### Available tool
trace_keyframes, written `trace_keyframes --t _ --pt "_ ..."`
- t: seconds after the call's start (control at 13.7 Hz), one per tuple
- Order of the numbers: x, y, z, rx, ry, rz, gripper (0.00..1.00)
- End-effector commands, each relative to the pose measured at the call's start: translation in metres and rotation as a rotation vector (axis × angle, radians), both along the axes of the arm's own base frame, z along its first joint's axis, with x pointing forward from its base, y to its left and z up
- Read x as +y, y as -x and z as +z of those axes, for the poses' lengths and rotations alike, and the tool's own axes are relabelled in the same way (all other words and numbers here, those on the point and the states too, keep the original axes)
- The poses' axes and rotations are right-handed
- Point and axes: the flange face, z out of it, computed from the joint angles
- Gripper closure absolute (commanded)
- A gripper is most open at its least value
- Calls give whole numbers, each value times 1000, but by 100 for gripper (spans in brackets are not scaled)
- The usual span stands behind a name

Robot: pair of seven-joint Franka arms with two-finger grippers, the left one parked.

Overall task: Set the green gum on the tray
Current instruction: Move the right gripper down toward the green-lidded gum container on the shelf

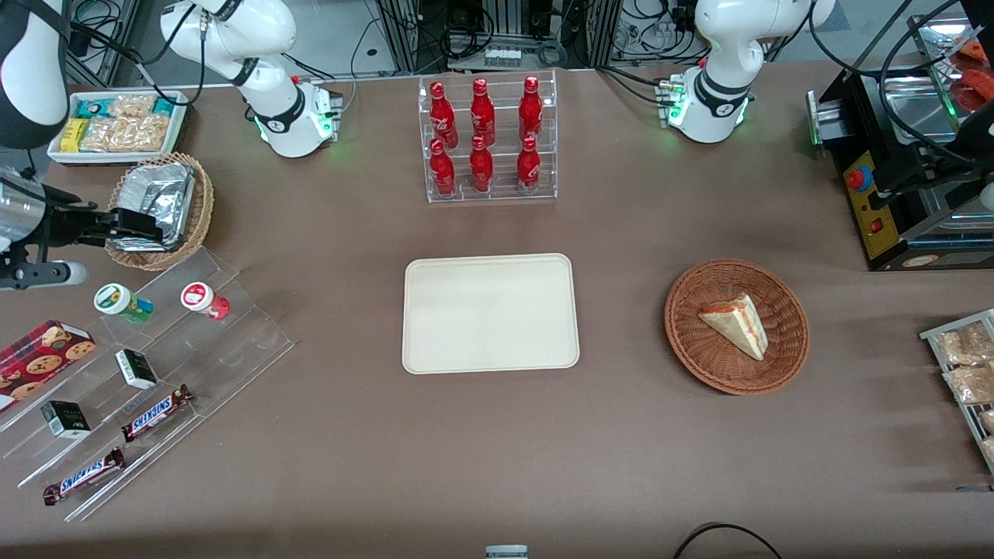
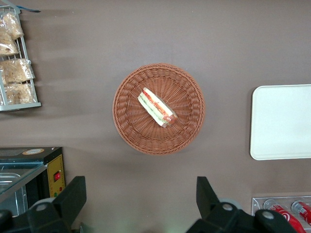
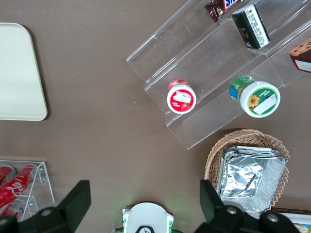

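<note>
Green gum point(image 1: 122, 302) sat untouched on the clear stepped rack point(image 1: 147, 373), beside the red canister point(image 1: 205, 300), toward the working arm's end. Gripper point(image 1: 144, 226) hovered over the wicker basket of foil point(image 1: 161, 210), fingers spread apart, holding nothing. Tray point(image 1: 491, 313) lay bare mid-table.

Brown-covered table point(image 1: 621, 435), cable-strewn floor at its edge

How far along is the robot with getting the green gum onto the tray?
Nothing looks done yet. The green gum sits on the clear stepped rack beside the red gum, and the tray holds nothing. The gripper, open, hangs above the foil-pan basket. Left: reach, grasp, carry, release.
</note>
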Motion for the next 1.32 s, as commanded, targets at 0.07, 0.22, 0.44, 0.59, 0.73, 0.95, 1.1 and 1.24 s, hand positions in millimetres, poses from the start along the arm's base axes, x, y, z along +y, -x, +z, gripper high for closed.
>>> trace_keyframes --t 0.07,0.22,0.44,0.59,0.73,0.95,1.1,1.24 --pt "-32 1 -32 -27 -25 105 0" --pt "-45 3 -45 -58 -39 174 0" --pt "-85 -1 -59 -123 -78 418 0" --pt "-101 -3 -71 -152 -73 585 0" --pt "-118 -8 -86 -163 -91 729 0" --pt "-139 -10 -100 -172 -91 785 0" --pt "-149 -10 -115 -187 -83 815 0" --pt "-152 -4 -134 -201 -74 813 0"
